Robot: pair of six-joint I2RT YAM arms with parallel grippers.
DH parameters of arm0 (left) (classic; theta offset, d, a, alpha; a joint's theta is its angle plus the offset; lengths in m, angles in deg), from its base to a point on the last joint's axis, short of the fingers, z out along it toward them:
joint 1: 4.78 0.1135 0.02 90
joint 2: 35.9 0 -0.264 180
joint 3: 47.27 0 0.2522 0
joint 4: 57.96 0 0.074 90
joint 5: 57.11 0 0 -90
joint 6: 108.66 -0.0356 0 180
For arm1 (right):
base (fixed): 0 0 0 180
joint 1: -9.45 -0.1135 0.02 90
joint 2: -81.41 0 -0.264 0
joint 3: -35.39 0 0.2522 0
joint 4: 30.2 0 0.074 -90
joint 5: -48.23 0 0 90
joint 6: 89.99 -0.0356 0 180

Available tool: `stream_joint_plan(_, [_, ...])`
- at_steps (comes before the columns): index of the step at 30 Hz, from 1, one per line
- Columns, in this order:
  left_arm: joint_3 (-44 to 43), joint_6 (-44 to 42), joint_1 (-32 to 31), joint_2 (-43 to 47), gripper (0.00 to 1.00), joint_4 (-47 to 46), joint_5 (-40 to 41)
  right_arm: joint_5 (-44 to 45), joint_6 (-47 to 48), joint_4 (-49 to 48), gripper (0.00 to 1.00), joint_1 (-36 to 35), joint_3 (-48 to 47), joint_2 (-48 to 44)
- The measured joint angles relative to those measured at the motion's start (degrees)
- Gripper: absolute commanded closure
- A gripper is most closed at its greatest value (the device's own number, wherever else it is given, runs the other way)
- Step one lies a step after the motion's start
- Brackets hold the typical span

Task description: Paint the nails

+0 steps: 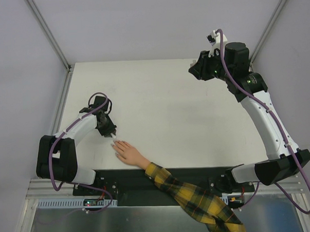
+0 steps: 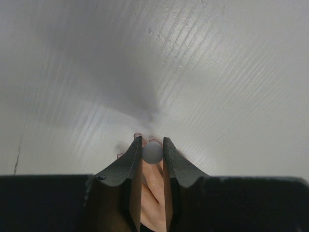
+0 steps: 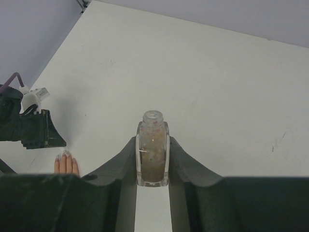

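Observation:
The flesh-coloured mannequin hand [image 1: 128, 153] with a yellow-and-dark plaid sleeve [image 1: 194, 196] lies at the table's near edge, fingers pointing up-left. Its tiny pale nails [image 1: 115, 144] lie just below my left gripper [image 1: 109, 130]. In the left wrist view that gripper [image 2: 151, 141] is shut on a round grey brush cap [image 2: 152, 152], directly above the fingers [image 2: 153, 186]; nail tips [image 2: 137, 135] peek past the jaws. My right gripper [image 1: 197, 70] is raised at the far right, shut on an open glittery polish bottle [image 3: 153, 147]. The hand also shows in the right wrist view [image 3: 66, 163].
The white table [image 1: 165, 115] is enclosed by grey walls with metal rails [image 1: 48, 33] at the back corners. A black strip [image 1: 127, 180] runs along the near edge between the arm bases. The left gripper [image 3: 34, 128] shows in the right wrist view.

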Motion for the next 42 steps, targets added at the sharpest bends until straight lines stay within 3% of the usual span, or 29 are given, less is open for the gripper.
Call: stream_joint_plan(42, [-1.4,-0.1,0.0,-1.7,1.0,-1.2,0.8,0.0,0.0,0.0,1.0,0.0,0.0,0.0])
